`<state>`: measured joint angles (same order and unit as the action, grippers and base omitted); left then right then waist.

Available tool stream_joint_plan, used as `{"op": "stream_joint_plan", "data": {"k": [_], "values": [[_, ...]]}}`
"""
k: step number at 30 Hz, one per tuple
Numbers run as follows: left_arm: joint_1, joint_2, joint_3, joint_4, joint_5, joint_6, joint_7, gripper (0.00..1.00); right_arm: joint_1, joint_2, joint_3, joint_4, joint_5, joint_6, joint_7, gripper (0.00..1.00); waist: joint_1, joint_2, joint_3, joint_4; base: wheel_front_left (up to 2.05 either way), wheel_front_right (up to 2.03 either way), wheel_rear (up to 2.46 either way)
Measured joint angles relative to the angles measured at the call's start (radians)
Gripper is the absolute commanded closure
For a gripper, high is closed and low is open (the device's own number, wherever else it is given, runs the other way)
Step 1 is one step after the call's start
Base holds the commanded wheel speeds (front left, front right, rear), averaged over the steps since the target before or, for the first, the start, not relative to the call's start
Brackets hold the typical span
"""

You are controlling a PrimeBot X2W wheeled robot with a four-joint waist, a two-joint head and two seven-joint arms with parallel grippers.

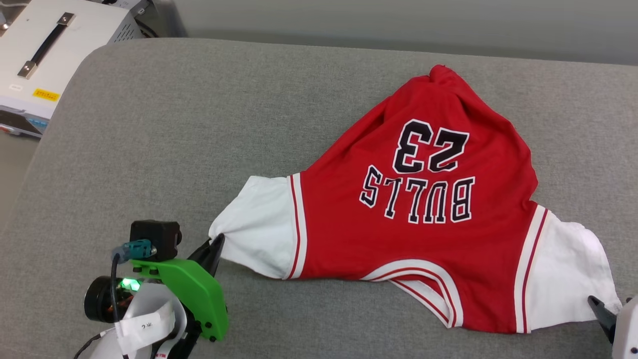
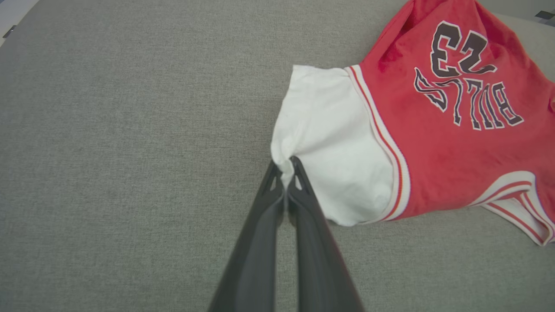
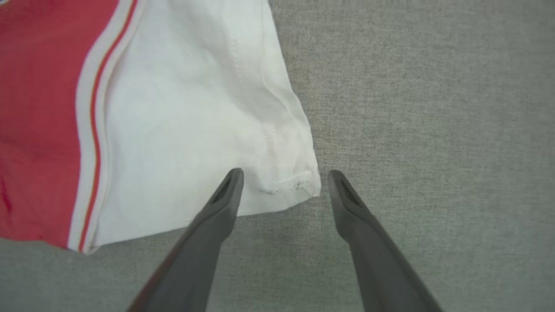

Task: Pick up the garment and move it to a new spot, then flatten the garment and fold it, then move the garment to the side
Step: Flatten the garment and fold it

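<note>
1. The left gripper point(image 2: 285, 161) has two long, dark, tapering fingers point(image 2: 260, 225), each with a small triangular cut-out near its tip.
2. Behind them sits a bright green bracket point(image 1: 194, 291) with small dark screws.
3. A black boxy camera point(image 1: 155, 238) tops the bracket; a teal connector point(image 1: 135, 248) with a black cable point(image 1: 114, 279) plugs into it.
4. A green light point(image 1: 130, 284) glows beside a black cylinder point(image 1: 98, 299), and a white paper tag point(image 1: 144, 321) bears small dark writing.
5. The right gripper point(image 3: 285, 173) has matching dark fingers point(image 3: 219, 208) on a pale housing point(image 1: 629, 324).
</note>
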<state>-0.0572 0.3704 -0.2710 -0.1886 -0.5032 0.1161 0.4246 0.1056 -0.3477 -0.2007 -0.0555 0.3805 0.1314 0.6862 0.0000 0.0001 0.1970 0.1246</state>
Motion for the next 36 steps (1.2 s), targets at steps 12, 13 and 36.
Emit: {"op": "stream_joint_plan", "data": {"k": [12, 13, 36], "values": [[-0.002, 0.000, -0.021, -0.016, 0.000, 0.003, 0.009, 1.00, -0.036, 0.011, 0.003, 0.094, -0.033, -0.002, 0.073, 0.00, 0.0000, 0.0000, 0.040, 0.033, 0.00, 0.00, 0.00], [-0.002, 0.000, -0.022, -0.015, 0.000, 0.003, 0.009, 1.00, -0.036, 0.011, 0.005, 0.097, -0.030, -0.002, 0.076, 0.46, 0.0000, -0.0001, 0.040, 0.034, 0.00, 0.00, 0.00], [-0.069, 0.092, 0.027, -0.061, -0.026, -0.035, 0.032, 1.00, -0.157, -0.225, 0.005, -0.088, 0.158, 0.000, 0.013, 1.00, 0.0000, 0.0000, -0.094, -0.027, 0.00, 0.00, 0.00]]}}
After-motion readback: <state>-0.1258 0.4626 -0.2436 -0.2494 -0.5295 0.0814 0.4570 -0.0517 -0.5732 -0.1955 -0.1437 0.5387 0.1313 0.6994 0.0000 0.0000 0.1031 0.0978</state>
